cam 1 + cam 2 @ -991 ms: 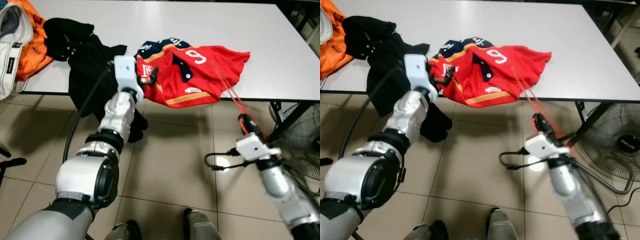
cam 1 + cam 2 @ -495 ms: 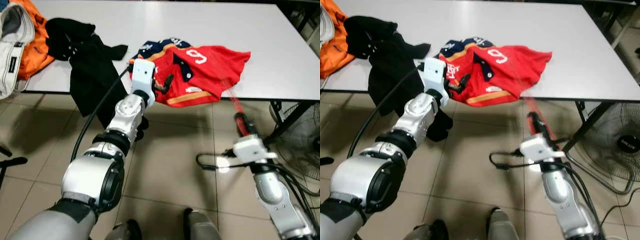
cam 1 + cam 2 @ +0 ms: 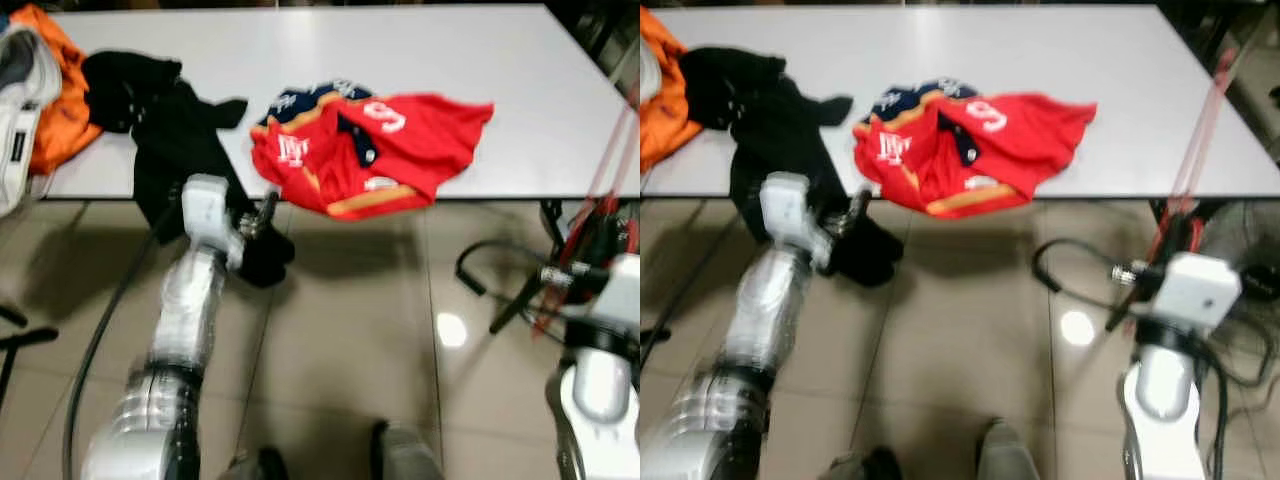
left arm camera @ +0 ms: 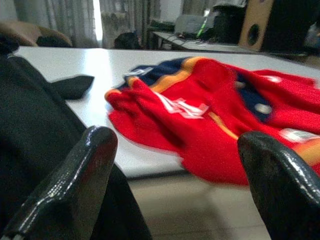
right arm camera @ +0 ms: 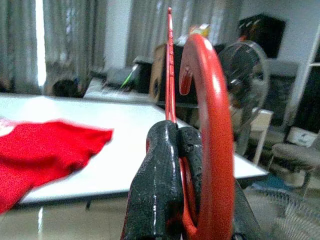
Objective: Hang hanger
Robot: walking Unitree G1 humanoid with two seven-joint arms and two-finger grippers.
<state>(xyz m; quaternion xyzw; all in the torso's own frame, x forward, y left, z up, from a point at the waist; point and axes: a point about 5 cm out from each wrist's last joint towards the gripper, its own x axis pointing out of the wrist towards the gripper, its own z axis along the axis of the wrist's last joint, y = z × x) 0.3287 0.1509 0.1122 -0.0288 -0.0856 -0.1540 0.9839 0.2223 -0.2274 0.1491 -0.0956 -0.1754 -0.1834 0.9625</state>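
Note:
My right gripper (image 3: 588, 262) is shut on a red hanger (image 3: 1196, 142), off the table's right front corner. The hanger's thin rod rises almost upright above the fingers, and its curved hook (image 5: 210, 106) shows beside the black fingers (image 5: 159, 165) in the right wrist view. My left gripper (image 3: 263, 213) hangs below the table's front edge, open with nothing in it, beside a dangling black garment (image 3: 175, 140). Its two fingers (image 4: 75, 180) stand wide apart, facing a red numbered jersey (image 3: 370, 150) that lies on the white table (image 3: 300, 50) and droops over the edge.
An orange garment (image 3: 58, 110) and a white one (image 3: 14, 125) lie at the table's left end. Black cables (image 3: 1080, 275) loop by the right wrist. A fan and the table leg (image 3: 552, 215) stand at the right. Tiled floor lies in front.
The views are blurred and shifted. My left gripper has drawn back from the jersey to below the table edge. My right gripper swung rightward, turning the hanger upright.

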